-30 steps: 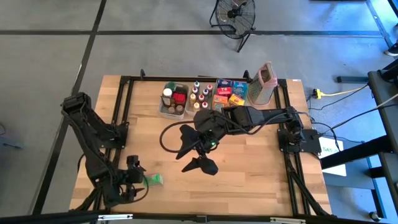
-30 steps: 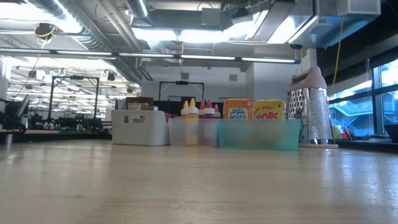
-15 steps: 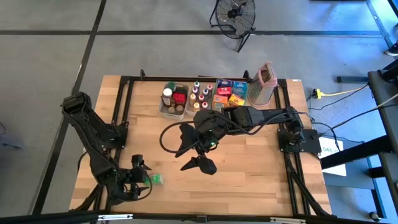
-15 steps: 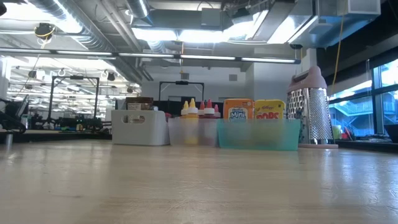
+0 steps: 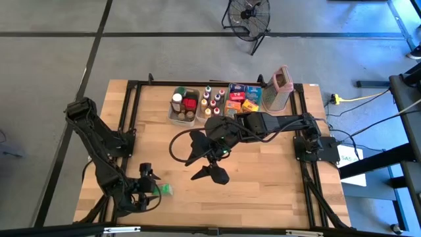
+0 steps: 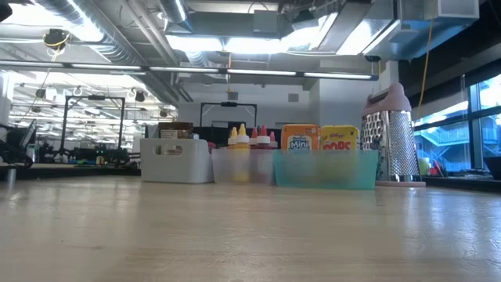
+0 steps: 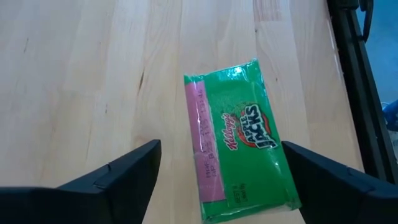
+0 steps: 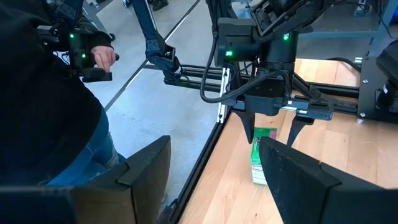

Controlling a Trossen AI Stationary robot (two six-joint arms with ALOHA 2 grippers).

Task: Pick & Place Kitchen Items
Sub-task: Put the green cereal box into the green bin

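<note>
Left gripper (image 7: 214, 180) low at table's (image 5: 263, 178) near left corner, fingers wide, straddling green Apple Jacks box (image 7: 239, 138) lying flat on wood, not touching it. Right gripper (image 5: 209, 164) hovers mid-table, fingers apart, empty

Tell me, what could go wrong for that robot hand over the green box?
The green cereal box lies flat near the table's front edge, so a nudge from the left hand might slide it off. It also lies slightly askew between the open fingers, so a close could twist it. The right hand waits mid-table.
</note>
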